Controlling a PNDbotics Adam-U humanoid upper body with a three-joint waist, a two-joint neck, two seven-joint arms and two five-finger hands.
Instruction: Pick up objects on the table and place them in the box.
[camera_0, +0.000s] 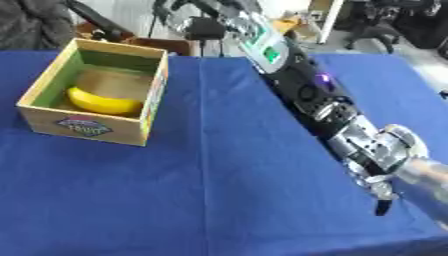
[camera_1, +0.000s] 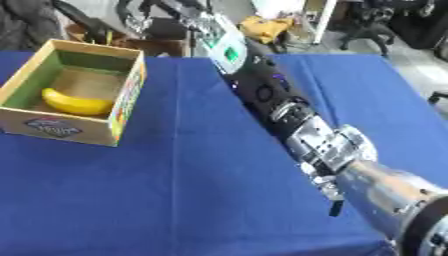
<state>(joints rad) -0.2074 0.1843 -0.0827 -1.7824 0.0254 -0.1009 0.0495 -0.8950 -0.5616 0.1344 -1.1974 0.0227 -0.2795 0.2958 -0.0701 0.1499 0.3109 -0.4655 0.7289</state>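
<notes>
While lying in the box (camera_0: 52, 82), the banana (camera_0: 103, 103) looks yellow, curved.

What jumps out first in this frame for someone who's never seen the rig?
The black and silver arm cuts diagonally over the blue table, from top centre to the lower right. Next, the cardboard box at the table's far left, with a yellow banana lying inside. The right hand shows at the top near the centre, fingers hard to read.
</notes>
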